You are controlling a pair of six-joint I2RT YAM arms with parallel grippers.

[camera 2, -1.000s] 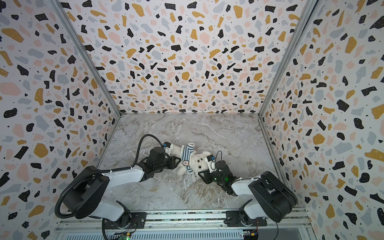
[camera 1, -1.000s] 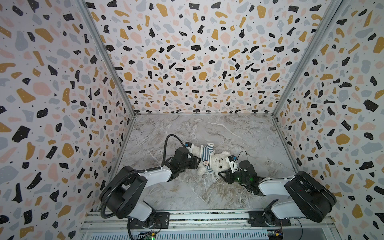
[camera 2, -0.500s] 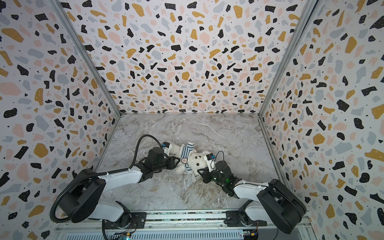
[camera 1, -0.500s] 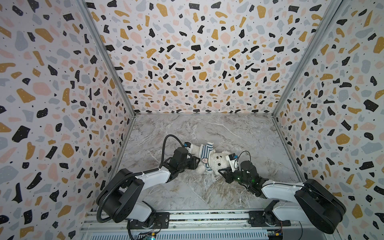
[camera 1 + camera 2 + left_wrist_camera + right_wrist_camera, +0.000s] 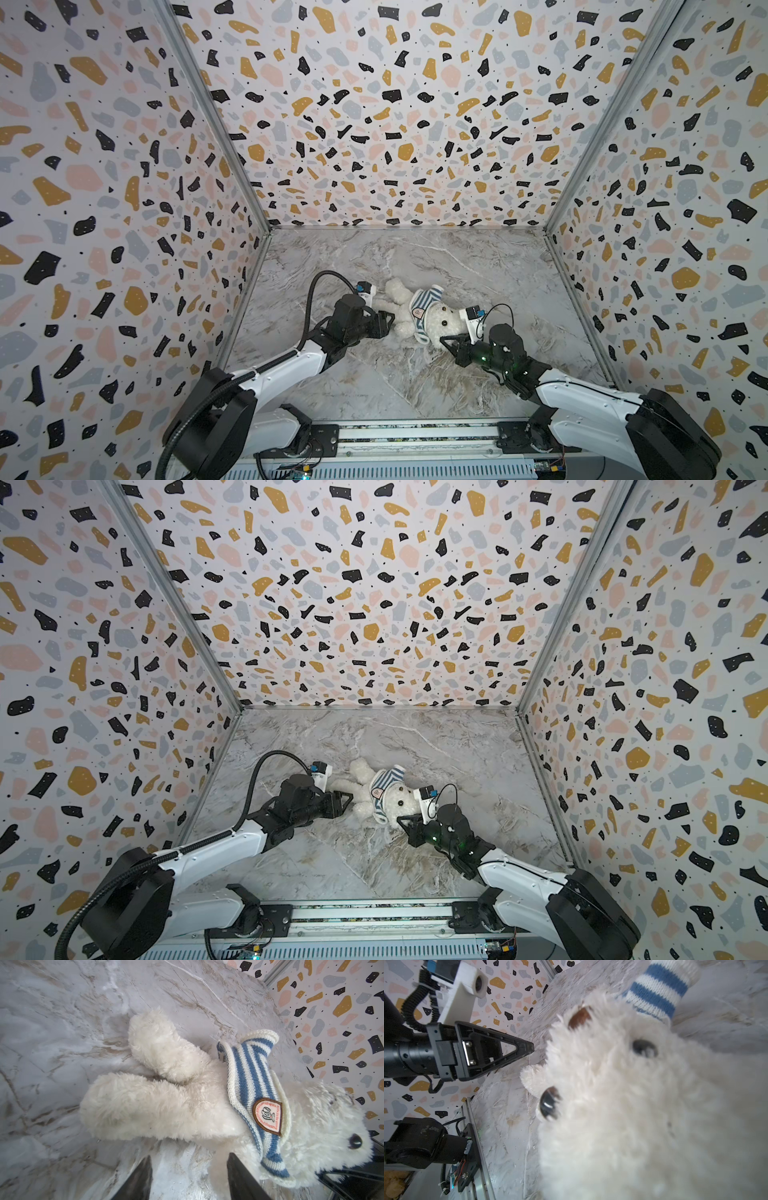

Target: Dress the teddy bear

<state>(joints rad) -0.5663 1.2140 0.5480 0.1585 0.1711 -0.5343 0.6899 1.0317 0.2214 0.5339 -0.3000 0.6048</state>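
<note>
The teddy bear (image 5: 405, 318) lies on the marble floor in both top views, legs to the left and head (image 5: 401, 800) to the right. A blue-and-white striped shirt (image 5: 424, 301) with a badge (image 5: 268, 1114) is bunched round its neck and chest. My left gripper (image 5: 390, 324) is open beside the legs. In the left wrist view its fingers (image 5: 239, 1176) frame bare floor just short of the nearer leg (image 5: 145, 1105). My right gripper (image 5: 444, 341) is shut and presses into the fur at the head. Fur (image 5: 623, 1105) hides its jaws in the right wrist view.
Terrazzo-patterned walls (image 5: 124, 249) close in the floor on the left, back and right. The arms' metal mounting rail (image 5: 415, 432) runs along the front edge. Bare marble floor (image 5: 415, 257) stretches behind the bear.
My left gripper's jaws have opened wider beside the bear's legs. My right gripper has closed at the bear's head, and that gripper has risen.
</note>
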